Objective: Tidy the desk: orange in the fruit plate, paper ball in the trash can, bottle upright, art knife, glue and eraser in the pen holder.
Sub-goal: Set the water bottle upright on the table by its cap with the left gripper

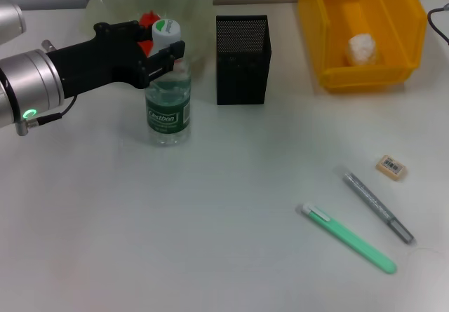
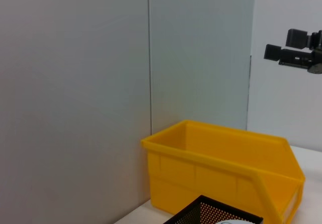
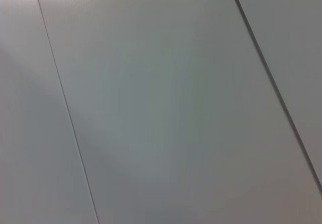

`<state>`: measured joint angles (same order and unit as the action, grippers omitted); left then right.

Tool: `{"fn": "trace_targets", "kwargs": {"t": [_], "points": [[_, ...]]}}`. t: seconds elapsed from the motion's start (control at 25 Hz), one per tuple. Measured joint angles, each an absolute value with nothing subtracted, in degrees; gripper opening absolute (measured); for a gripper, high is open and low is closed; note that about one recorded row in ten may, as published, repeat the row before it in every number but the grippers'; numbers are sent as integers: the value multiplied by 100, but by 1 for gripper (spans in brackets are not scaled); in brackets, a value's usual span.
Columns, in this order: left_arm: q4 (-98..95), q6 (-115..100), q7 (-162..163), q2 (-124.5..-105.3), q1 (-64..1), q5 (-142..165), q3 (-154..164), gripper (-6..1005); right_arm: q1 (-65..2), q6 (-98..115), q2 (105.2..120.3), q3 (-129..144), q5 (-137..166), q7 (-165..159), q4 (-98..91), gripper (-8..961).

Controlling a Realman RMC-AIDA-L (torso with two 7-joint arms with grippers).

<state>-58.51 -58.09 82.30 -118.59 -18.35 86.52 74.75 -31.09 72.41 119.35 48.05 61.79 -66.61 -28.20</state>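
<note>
Bottle (image 1: 168, 109) stands upright, left gripper (image 1: 168, 48) clamped at its neck — your head view only. Left wrist shows trash can (image 2: 226, 168), pen holder (image 2: 214, 214) and right gripper.

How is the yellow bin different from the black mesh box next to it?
The trash can is bright yellow solid plastic with sloping walls; the pen holder is black wire mesh with straight sides. The trash can is wider and lower, the pen holder narrower and taller. The trash can holds the paper ball; nothing shows inside the pen holder. Both stand upright and open-topped at the far side of the desk.
</note>
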Motion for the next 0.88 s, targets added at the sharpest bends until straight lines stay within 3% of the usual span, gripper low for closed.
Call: {"fn": "trace_targets", "kwargs": {"t": [0.88], "points": [[-5636, -5796, 7940, -11859, -1793, 8587, 7438, 458, -3056, 7319, 11921, 4823, 6214, -6713, -2853, 822]]}}
